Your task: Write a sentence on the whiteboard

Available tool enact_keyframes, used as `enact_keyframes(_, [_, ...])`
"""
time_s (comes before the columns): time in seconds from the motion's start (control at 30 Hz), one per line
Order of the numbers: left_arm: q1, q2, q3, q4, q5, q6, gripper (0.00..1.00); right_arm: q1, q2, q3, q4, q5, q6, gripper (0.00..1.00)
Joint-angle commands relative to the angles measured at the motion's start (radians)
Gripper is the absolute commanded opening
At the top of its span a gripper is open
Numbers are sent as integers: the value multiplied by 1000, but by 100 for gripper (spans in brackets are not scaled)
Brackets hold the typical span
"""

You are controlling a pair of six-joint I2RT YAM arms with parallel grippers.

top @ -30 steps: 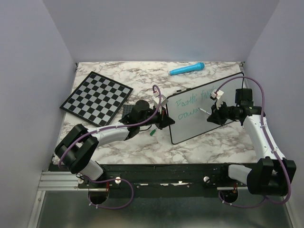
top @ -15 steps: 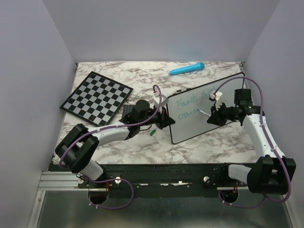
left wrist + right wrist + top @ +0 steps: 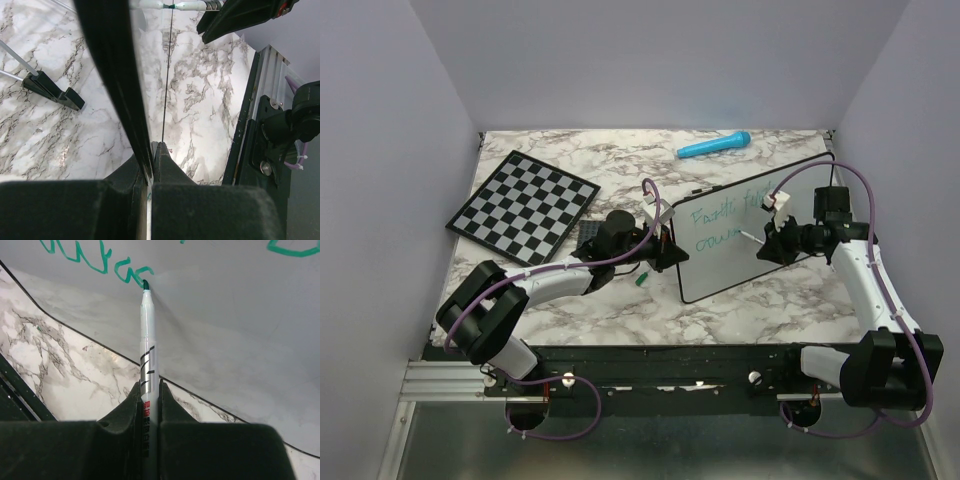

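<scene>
Since a second ago the right gripper [image 3: 149, 390] is barely shifting, clenching a white teal-tipped marker [image 3: 148, 340] against the large black-framed whiteboard [image 3: 720, 272]. The left gripper [image 3: 152, 150] is pinching that whiteboard's left edge. The teal handwritten sentence [image 3: 712, 214] is partway through its second line, with more apparently remaining. Its scrawly letters are hardly reading clearly.

Top view: the sentence [image 3: 718, 228] is too small to read letter by letter, and the right end of its upper line is covered by the right gripper [image 3: 767, 245]. The whiteboard [image 3: 720, 275] has its left edge hidden under the left gripper [image 3: 669, 252]. Small green object [image 3: 640, 281] near that gripper: too small to identify.

Right wrist view: writing is cut by the top edge, only partial strokes show. The marker [image 3: 146, 340] has its lower barrel buried in the right gripper.

Left wrist view: whiteboard seen edge-on, writing face unreadable, far end cut off.
</scene>
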Motion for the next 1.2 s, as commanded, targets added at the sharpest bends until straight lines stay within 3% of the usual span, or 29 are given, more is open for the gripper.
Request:
enact_keyframes(0.0, [-13, 31, -14, -118, 14, 87, 0, -13, -7, 45, 64, 41, 37, 1])
enact_keyframes(0.5, [-13, 35, -14, -114, 14, 86, 0, -14, -22, 46, 64, 9, 34, 0])
enact_keyframes(1.17, [-13, 29, -16, -114, 9, 86, 0, -14, 16, -58, 9, 77, -42, 0])
